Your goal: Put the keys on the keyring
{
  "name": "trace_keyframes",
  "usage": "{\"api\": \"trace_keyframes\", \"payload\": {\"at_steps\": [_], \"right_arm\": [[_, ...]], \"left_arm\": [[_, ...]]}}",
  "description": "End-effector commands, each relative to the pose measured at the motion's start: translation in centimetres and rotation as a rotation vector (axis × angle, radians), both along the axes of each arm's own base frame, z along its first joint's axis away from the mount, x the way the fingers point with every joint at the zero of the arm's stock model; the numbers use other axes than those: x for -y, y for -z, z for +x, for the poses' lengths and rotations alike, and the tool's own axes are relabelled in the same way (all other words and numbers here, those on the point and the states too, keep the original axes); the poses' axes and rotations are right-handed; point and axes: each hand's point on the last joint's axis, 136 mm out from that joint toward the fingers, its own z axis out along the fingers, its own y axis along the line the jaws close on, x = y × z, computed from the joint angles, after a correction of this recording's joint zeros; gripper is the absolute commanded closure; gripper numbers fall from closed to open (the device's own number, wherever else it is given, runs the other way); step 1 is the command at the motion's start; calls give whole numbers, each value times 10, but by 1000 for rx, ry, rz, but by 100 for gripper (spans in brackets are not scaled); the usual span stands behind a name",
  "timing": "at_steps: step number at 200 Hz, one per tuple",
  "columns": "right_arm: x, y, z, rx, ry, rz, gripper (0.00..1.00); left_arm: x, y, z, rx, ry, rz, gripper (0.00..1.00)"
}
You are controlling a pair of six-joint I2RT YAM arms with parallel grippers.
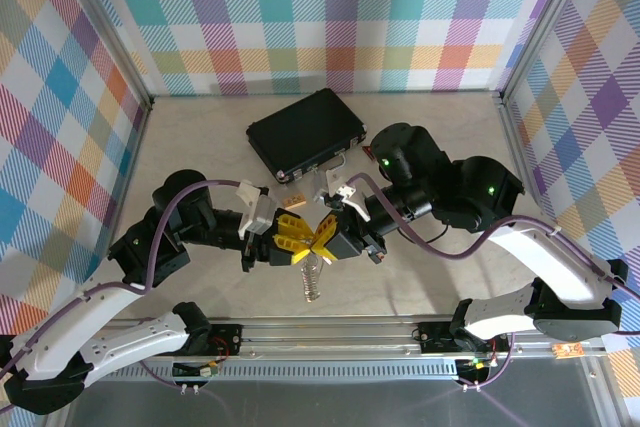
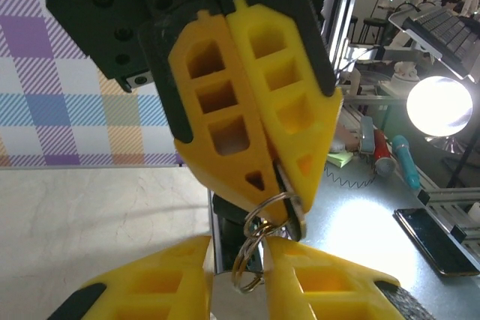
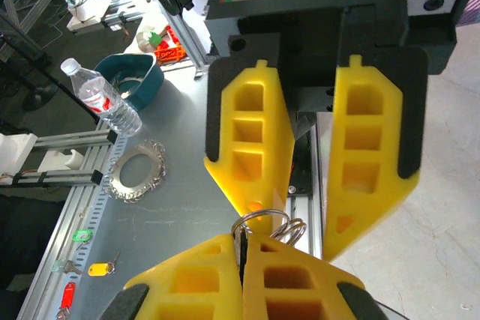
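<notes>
My two grippers meet tip to tip above the table's near middle. The right gripper (image 1: pixel 322 239) (image 3: pixel 241 236) (image 2: pixel 289 211) is shut on a thin dark key (image 3: pixel 242 249) (image 2: pixel 280 179), and a wire ring runs through the key's end. The keyring (image 2: pixel 251 260) (image 3: pixel 289 226), linked silvery wire rings, hangs between the left gripper's (image 1: pixel 295 239) (image 2: pixel 238 241) (image 3: pixel 294 228) yellow fingers. These stand a little apart. A silvery bunch (image 1: pixel 312 282) trails below the grippers toward the near edge.
A black case (image 1: pixel 300 132) with a silver handle lies behind the grippers. Small silvery bits (image 1: pixel 340 190) and a tan block (image 1: pixel 295 203) sit between the case and the grippers. The metal rail (image 1: pixel 330 332) runs along the near edge, with plaid walls on three sides.
</notes>
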Motion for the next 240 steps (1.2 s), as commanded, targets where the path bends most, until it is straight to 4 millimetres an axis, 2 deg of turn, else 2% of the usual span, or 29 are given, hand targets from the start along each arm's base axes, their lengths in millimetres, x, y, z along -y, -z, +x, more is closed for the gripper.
{"api": "trace_keyframes", "payload": {"at_steps": [1,35,70,103,121,183,240], "right_arm": [[1,-18,-9,24,-49,61,100],[1,-20,-9,28,-48,68,100],[3,-19,-8,34,-39,71,100],[3,-19,-8,40,-34,75,100],[3,-19,-8,40,-35,75,100],[8,-20,-5,60,5,94,100],[13,-20,15,127,135,124,100]], "left_arm": [[-4,-12,-9,27,32,-20,75],[-4,-13,-10,28,40,-22,80],[-5,-12,-11,27,39,-21,81],[-6,-12,-12,26,33,-18,90],[-7,-12,-11,31,25,-20,100],[-15,-18,-5,93,-56,-54,100],[-20,-24,-3,137,-100,-94,100]]}}
